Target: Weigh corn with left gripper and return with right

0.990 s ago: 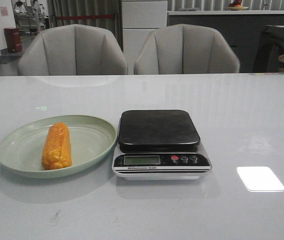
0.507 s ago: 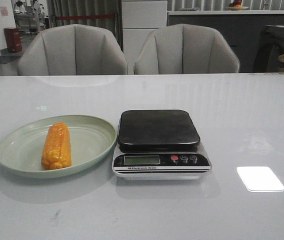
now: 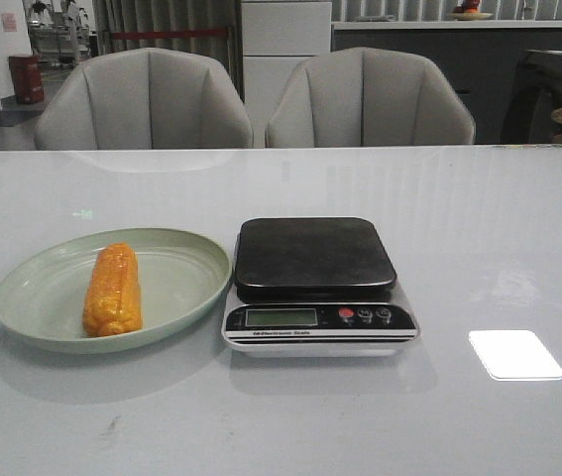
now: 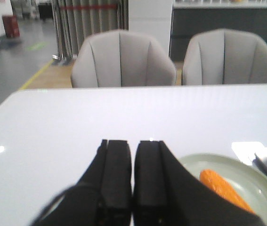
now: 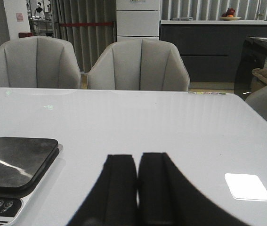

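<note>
The orange-yellow corn [image 3: 113,289] lies lengthwise on a pale green plate [image 3: 176,288] at the table's left; the corn [image 4: 223,188] and the plate [image 4: 260,188] also show in the left wrist view. A kitchen scale [image 3: 315,283] with a black platform and nothing on it stands just right of the plate; the scale [image 5: 11,167] appears in the right wrist view too. My left gripper [image 4: 133,143] is slightly open and empty, short of the plate. My right gripper [image 5: 137,157] is slightly open and empty, beside the scale. Neither gripper shows in the front view.
Two grey chairs [image 3: 147,99] [image 3: 370,99] stand behind the table's far edge. A bright light reflection [image 3: 514,354] lies on the glossy tabletop right of the scale.
</note>
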